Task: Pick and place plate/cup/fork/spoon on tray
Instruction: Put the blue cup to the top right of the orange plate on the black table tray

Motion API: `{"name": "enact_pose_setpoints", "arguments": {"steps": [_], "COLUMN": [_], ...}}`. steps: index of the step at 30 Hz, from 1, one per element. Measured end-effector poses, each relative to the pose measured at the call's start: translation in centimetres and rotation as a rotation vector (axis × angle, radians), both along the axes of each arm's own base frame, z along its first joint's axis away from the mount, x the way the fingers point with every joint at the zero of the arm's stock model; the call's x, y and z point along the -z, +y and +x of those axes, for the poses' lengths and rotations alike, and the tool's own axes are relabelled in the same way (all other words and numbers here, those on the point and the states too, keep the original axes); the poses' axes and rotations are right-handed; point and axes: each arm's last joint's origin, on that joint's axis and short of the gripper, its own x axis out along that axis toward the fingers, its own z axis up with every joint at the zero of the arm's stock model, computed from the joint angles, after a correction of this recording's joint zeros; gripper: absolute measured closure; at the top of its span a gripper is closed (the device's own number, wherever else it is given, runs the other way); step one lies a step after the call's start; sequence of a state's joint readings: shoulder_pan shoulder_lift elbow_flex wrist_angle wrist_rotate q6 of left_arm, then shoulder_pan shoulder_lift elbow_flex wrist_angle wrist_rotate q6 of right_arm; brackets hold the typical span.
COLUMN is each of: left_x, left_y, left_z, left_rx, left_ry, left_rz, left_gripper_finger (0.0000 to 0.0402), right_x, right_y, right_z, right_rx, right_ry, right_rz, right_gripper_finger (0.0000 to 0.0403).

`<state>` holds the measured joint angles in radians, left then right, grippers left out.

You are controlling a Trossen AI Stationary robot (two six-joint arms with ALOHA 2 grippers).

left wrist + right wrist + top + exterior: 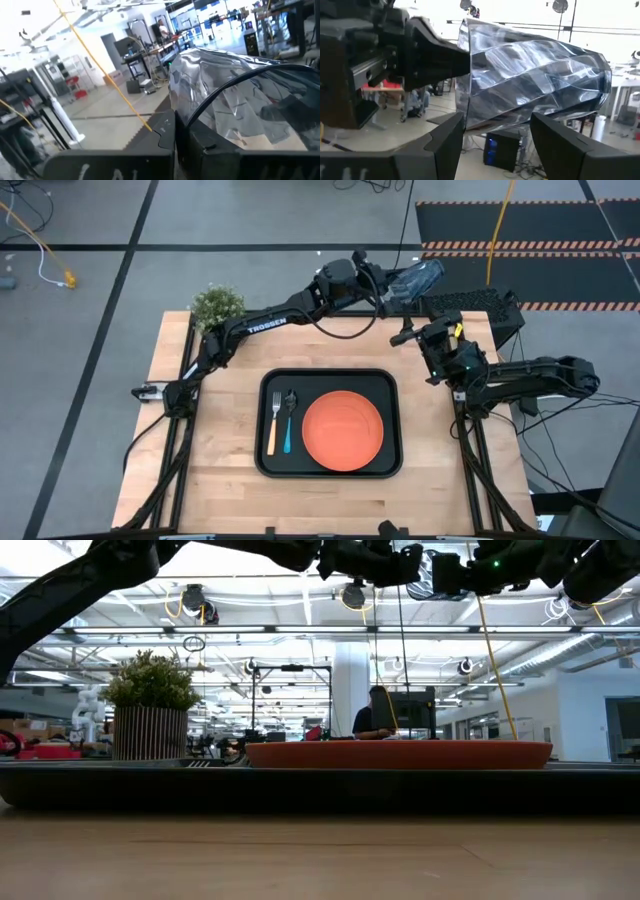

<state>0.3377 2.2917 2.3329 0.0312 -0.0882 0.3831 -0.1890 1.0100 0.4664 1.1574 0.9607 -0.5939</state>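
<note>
While the left gripper has its jaws clamped on the cup above the tabletop's far edge, the right gripper sits just beside it, jaws about half open, the cup still beyond their tips.

- plate: plain orange
- tray: black
- fork: orange-tan handle, silver tines
- spoon: light blue handle, silver bowl
- cup: dark blue translucent, faceted
- worktop: light wood planks
- plant: green, pot grey ribbed
</note>
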Motion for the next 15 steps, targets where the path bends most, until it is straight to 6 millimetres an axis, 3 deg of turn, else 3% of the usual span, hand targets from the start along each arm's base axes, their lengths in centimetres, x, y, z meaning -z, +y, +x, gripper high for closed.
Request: {"name": "enact_pose_setpoints", "arguments": {"steps": [15], "left_x": [-0.08], "left_y": [0.55], "left_z": [-0.20], "left_rx": [0.062], "left_ry": [0.008], "left_rz": [0.040], "left_gripper_finger": [0.0387], "right_x": [-0.15], "right_y": [-0.45], "right_z": [-0.17], "right_rx": [0.012], "right_ry": [0.009], "right_rz": [-0.025], "right_gripper_finger": [0.0186]}}
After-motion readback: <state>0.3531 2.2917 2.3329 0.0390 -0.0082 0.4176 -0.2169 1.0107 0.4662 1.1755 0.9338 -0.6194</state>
